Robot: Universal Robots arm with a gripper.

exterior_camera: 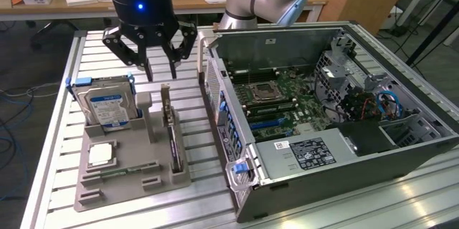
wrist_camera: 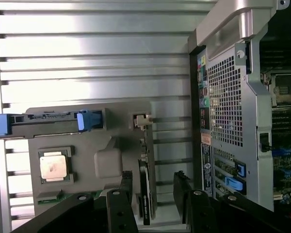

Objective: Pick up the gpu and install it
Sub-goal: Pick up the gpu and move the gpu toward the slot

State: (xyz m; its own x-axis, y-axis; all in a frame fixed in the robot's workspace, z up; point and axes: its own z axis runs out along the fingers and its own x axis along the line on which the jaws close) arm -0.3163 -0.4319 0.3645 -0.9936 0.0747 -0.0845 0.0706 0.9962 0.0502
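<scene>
The gpu (exterior_camera: 173, 132) stands on its long edge in a slot of the grey holder (exterior_camera: 136, 188), a thin dark card with a metal bracket at its far end. My gripper (exterior_camera: 160, 74) hangs open just above that far end, touching nothing. In the wrist view the gpu (wrist_camera: 146, 165) is edge-on, and its near part lies in the gap of my gripper (wrist_camera: 154, 188) between two black fingers (wrist_camera: 127, 191), clear of both. The open computer case (exterior_camera: 323, 151) lies on its side at the exterior view's right, motherboard (exterior_camera: 280, 97) facing up.
The holder also carries a silver blue-labelled hard drive (exterior_camera: 107, 108), a processor chip (exterior_camera: 100, 155) and a green memory stick (exterior_camera: 118, 173). The case's perforated rear wall (wrist_camera: 228, 97) stands close beside the card. All of it rests on a slatted aluminium table (exterior_camera: 129, 51).
</scene>
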